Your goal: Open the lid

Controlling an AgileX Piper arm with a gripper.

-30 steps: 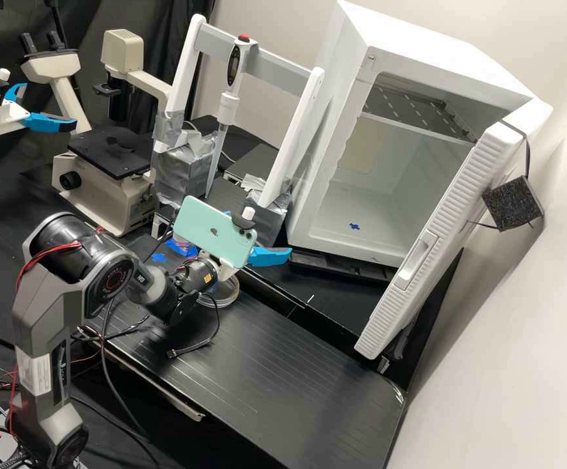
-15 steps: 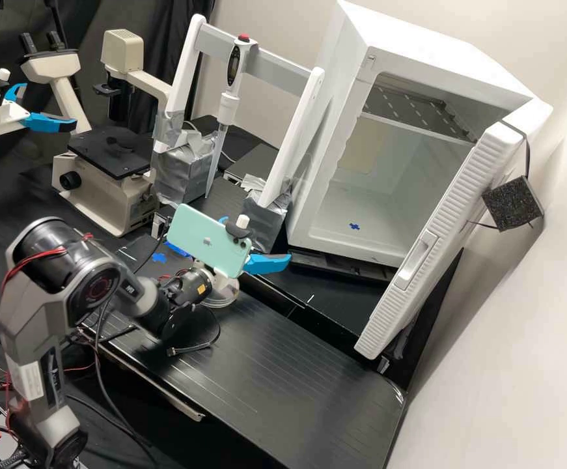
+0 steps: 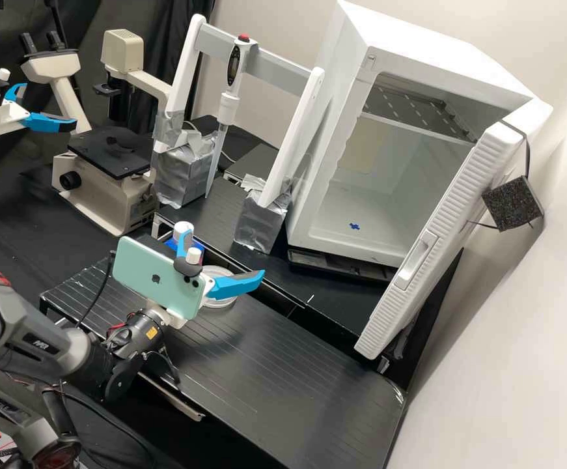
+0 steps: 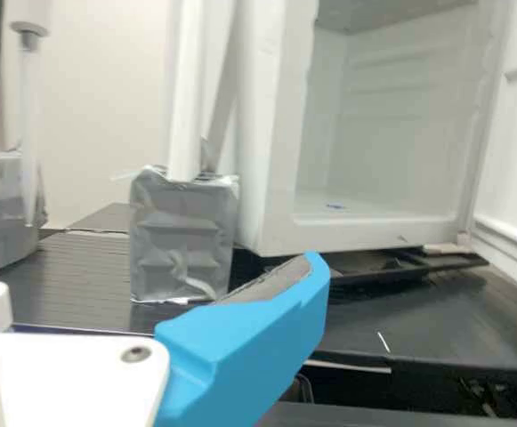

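Pulled back by the arm (image 3: 39,335), the claw (image 3: 224,253) gapes wide, likely to keep clear of the white cap (image 3: 182,228) and round dish (image 3: 222,303).

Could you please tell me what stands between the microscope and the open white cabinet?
In the high view, a white frame on silver-taped bases, with a pipette upright at its crossbar; a flat dark object lies behind.
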